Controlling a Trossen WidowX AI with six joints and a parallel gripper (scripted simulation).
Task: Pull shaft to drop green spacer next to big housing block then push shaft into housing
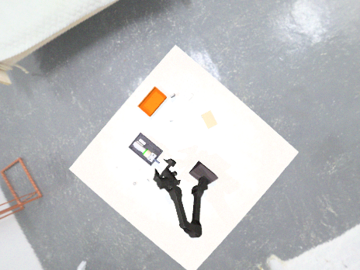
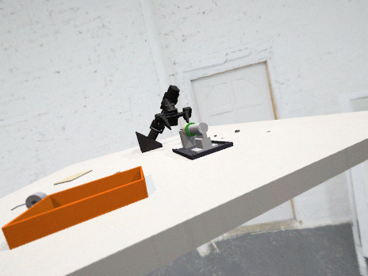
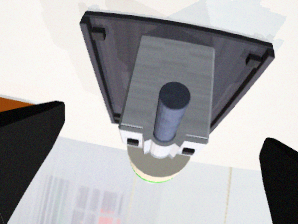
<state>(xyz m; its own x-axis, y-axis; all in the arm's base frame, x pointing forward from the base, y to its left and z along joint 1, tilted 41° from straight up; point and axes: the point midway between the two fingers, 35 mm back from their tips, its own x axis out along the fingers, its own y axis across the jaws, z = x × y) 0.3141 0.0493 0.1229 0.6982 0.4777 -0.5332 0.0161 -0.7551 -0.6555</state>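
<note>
The fixture stands on a dark base plate (image 1: 136, 140) (image 2: 222, 146) (image 3: 107, 50). A grey support block (image 3: 174, 70) (image 2: 185, 139) carries the dark grey shaft (image 3: 172, 112), whose free end points straight at the wrist camera. The green spacer (image 1: 144, 152) (image 2: 187, 132) sits on the shaft behind that block; only its lower rim (image 3: 157, 177) shows in the wrist view. A pale cylinder (image 2: 200, 128) (image 1: 137, 147) lies beyond it. My gripper (image 1: 166, 164) (image 2: 183, 115) (image 3: 165, 130) is open and empty, just off the shaft's free end, with a finger on each side.
An orange tray (image 1: 152, 102) (image 2: 99, 189) stands farther along the table. A tan card (image 1: 209, 119) (image 2: 73, 177) lies flat, and a small grey roll (image 2: 35, 199) lies behind the tray. The arm's dark base (image 1: 203, 172) (image 2: 147, 143) sits beside the fixture.
</note>
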